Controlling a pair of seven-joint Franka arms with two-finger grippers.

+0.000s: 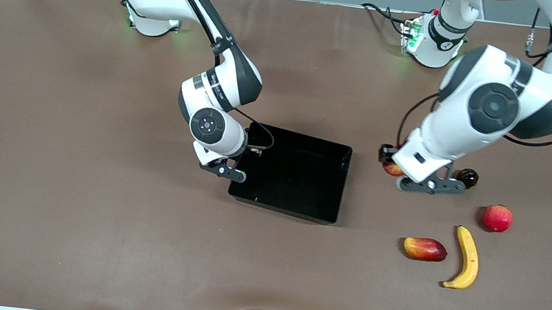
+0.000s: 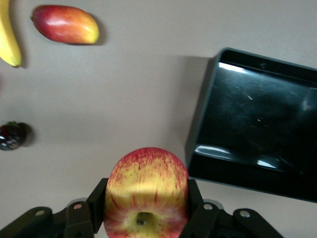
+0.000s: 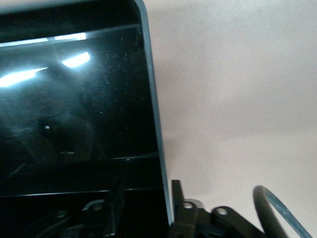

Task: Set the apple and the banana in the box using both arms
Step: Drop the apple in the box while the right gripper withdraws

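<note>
My left gripper is shut on the apple, red with yellow streaks, over the table between the box and the other fruits. In the left wrist view the apple sits between both fingers, stem dimple toward the camera. The black box lies mid-table and shows empty. My right gripper is open astride the box wall at the right arm's end, one finger inside and one outside. The banana lies nearer the front camera than the left gripper; it also shows in the left wrist view.
An elongated red-yellow fruit lies beside the banana, toward the box. A pinkish-red round fruit lies a little farther from the front camera than the banana. A small dark round fruit sits close by the left gripper.
</note>
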